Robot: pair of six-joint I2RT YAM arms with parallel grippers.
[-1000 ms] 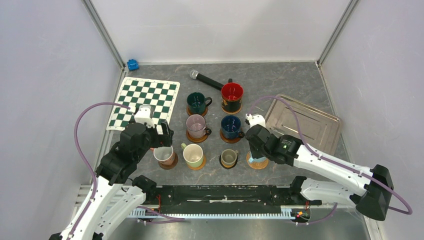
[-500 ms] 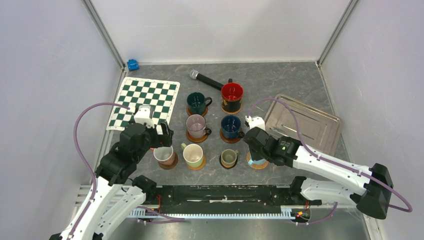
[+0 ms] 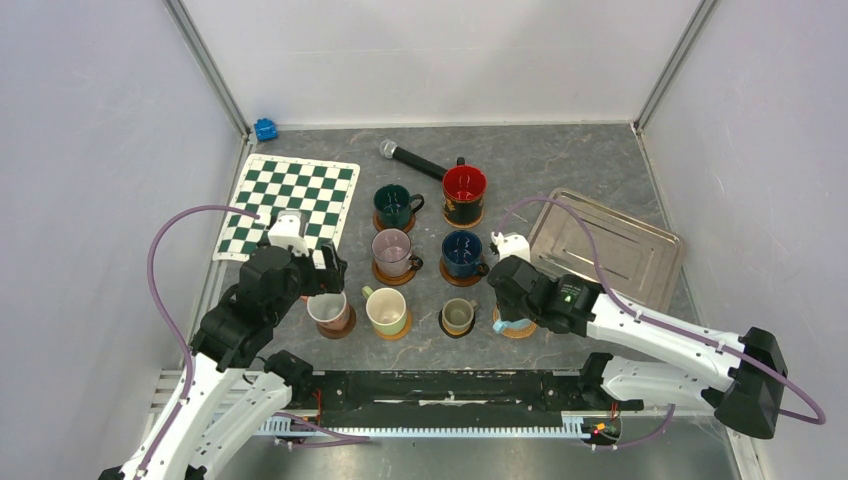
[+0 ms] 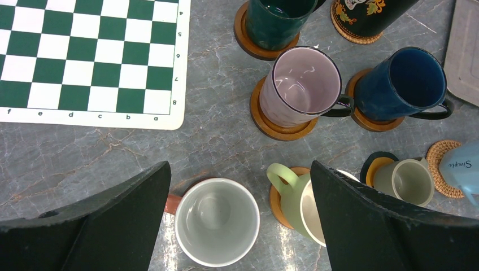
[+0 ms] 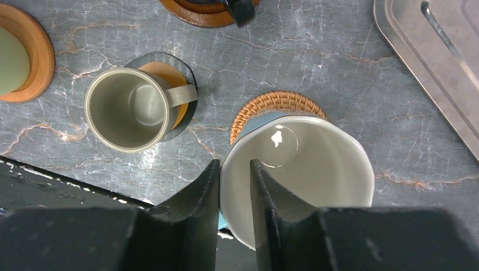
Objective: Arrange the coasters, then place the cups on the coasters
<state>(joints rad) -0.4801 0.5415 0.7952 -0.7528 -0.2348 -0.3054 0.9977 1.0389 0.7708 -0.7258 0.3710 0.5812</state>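
**Operator:** What is the status at the near right?

**Technician:** The light blue cup [image 5: 316, 175] stands on the woven coaster [image 5: 271, 104] at the right end of the near row. The cup covers the near part of the coaster, and the far arc shows past the rim. Judged step in hand: release of this cup.

**Operator:** Where are the fingers?

**Technician:** The right gripper [image 5: 234, 165] straddles the near-left wall of the cup, one finger outside and one inside. The fingers stand slightly apart. The gap looks wider than the wall, so no firm clamp is evident.

**Operator:** How should the release be done?

**Technician:** Part the fingers until both faces of the wall are clear, then lift straight up. Do not sweep sideways, because either finger could drag the rim and tip the cup or slide it off the coaster. Keep clear of the small grey cup [image 5: 127, 110] just to the left and the metal tray [image 5: 429, 62] to the far right.

**Operator:** And the other arm?

**Technician:** The left gripper [image 4: 240, 169] hovers above the white-lined cup [image 4: 216, 220] at the near left. Its fingers are spread wide and hold nothing.

**Operator:** What is farther back?

**Technician:** The pale pink cup [image 4: 302, 84] and the dark blue cup [image 4: 406, 82] sit on brown coasters [image 4: 282, 131]. Every cup in view has a coaster beneath it. Judged: the task is near completion.
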